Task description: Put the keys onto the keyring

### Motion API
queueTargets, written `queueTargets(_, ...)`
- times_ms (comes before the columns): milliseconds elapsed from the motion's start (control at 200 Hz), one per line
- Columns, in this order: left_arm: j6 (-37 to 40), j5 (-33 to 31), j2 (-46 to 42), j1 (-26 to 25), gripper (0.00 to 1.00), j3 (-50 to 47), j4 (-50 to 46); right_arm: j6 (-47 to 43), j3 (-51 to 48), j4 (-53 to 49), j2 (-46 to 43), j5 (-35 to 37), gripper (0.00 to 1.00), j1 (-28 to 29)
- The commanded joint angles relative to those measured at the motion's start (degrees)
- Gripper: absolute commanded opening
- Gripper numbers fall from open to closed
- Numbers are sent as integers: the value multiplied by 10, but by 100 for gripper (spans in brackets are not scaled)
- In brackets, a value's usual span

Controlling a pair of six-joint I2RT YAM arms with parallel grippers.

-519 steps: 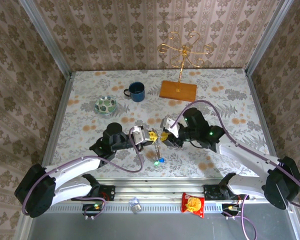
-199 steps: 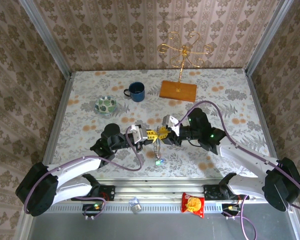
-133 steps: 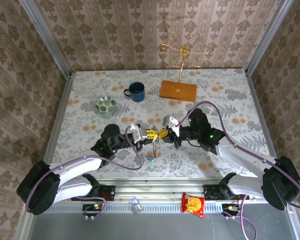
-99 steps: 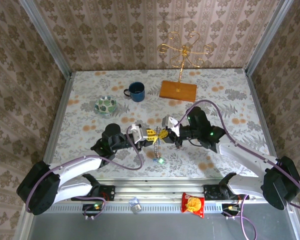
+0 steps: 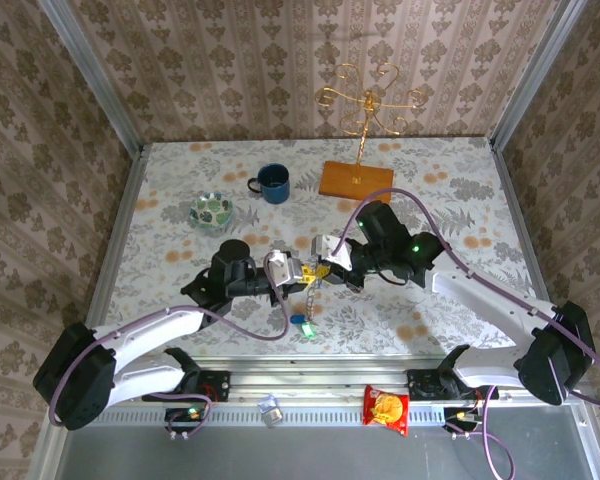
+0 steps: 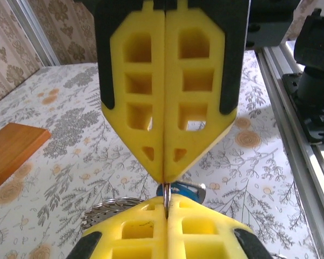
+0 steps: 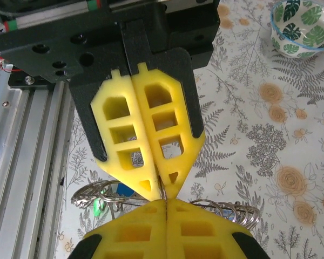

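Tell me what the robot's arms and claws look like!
The left arm and right arm are white with black joints and looping purple cables. The left gripper and right gripper have pointy yellow fingers full of little window holes.

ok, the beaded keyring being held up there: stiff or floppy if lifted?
Probably floppy: the keyring droops as a limp strand. Likely to swing, with the keys dangling at its low end. Seems light: thin open coils.
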Motion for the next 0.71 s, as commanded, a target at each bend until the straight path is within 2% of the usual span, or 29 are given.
queueTargets(0, 24, 4, -8, -3, 0, 17, -18, 4, 7, -23, -6, 9, 0, 0)
queueTargets(215, 20, 4, -18, -2, 0, 7, -1, 50, -55, 12, -18, 4, 0, -26)
queueTargets(425, -17, 4, -16, -2, 0, -14, 70, 102, -86, 84, -10, -24, 0, -26)
queueTargets(560, -52, 4, -10, -2, 0, -30, 121, 126, -127, 162, -49, -35, 24, -37)
queueTargets(700, -85, 12, -2, -1, 0, -42, 175, 122, -166, 220, -80, -49, 32, -41)
